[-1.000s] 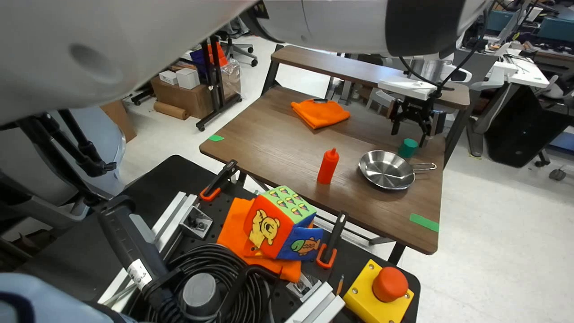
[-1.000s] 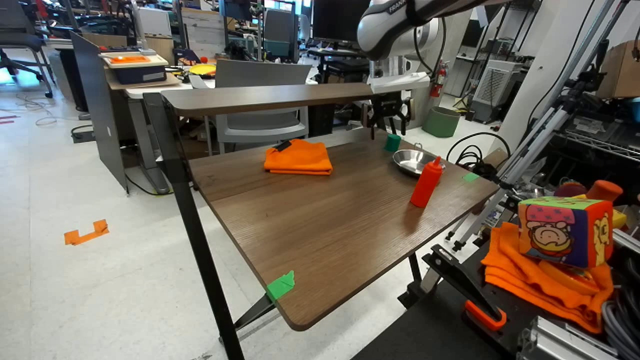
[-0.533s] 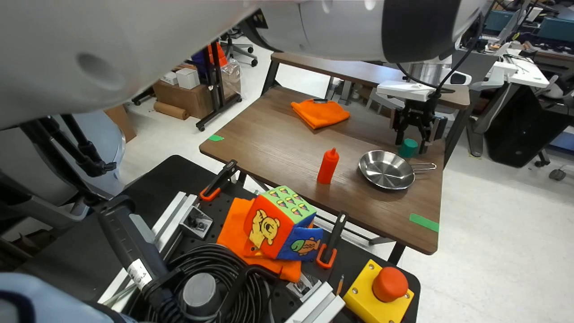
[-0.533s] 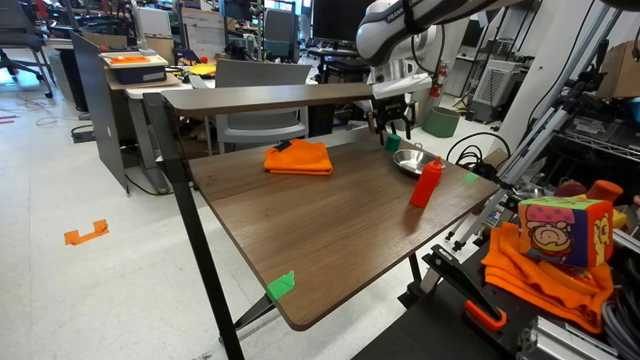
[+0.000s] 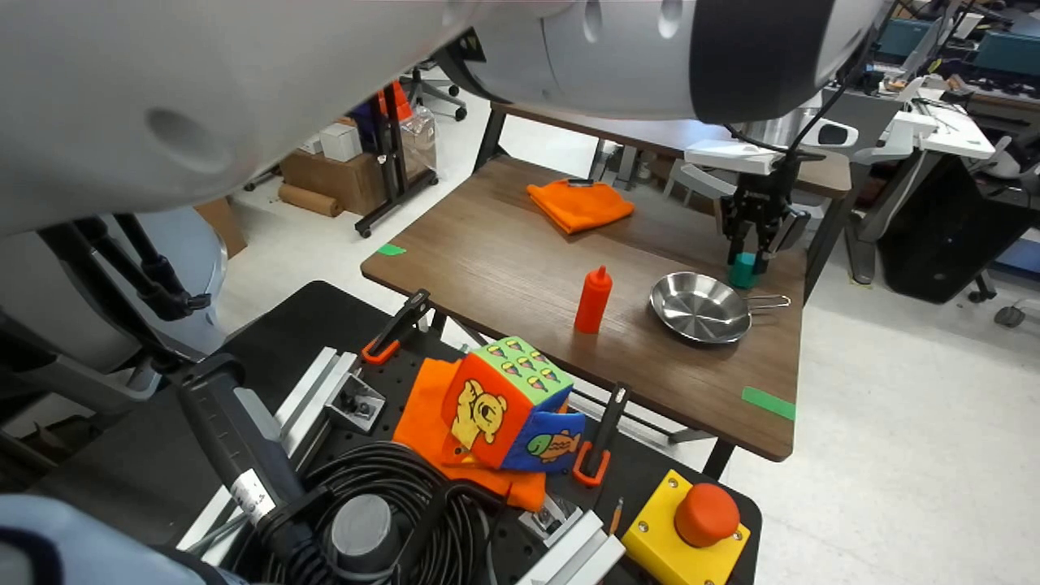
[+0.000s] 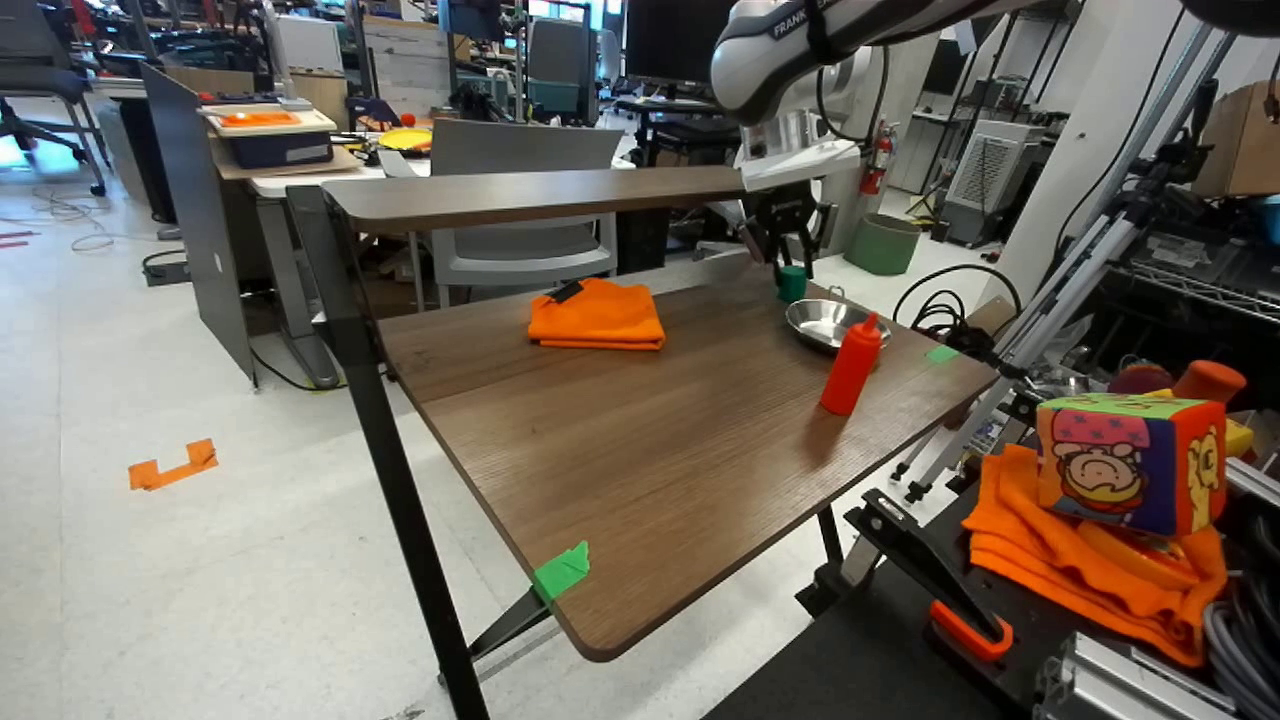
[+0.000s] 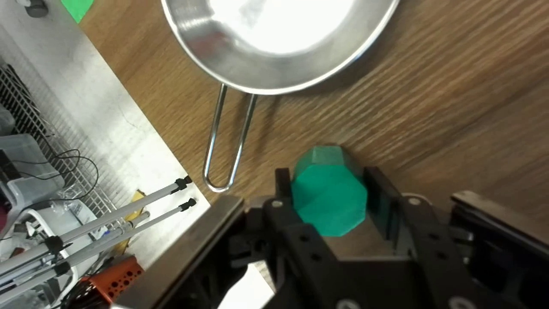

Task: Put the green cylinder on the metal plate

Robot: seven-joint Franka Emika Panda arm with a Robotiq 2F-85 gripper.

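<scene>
The brown wooden table [image 6: 620, 440] fills the middle in an exterior view. The big white robot arm [image 6: 765, 70] reaches in from the upper right. The round, shiny silver metal dish [image 7: 274, 73] is at the top of the wrist view, with its thin wire handle [image 7: 213, 135] pointing down and left. The black two-finger gripper [image 5: 747, 259] points down at the right in an exterior view. The red plastic squeeze bottle [image 5: 594, 305] stands up to the left of the dish there.

Smallest is the short green cylinder [image 7: 329, 201], low in the middle of the wrist view, near the dish but not in it. The jaws are pinched on it, one touching each side. I can't tell if its bottom is off the table.

Its sides look smooth, so a weak pinch might let it slip or twist. If it is carried too low, it may hit the dish or its handle and push them away, maybe into the bottle. If it is let go too high, it may bounce or tip over.
</scene>
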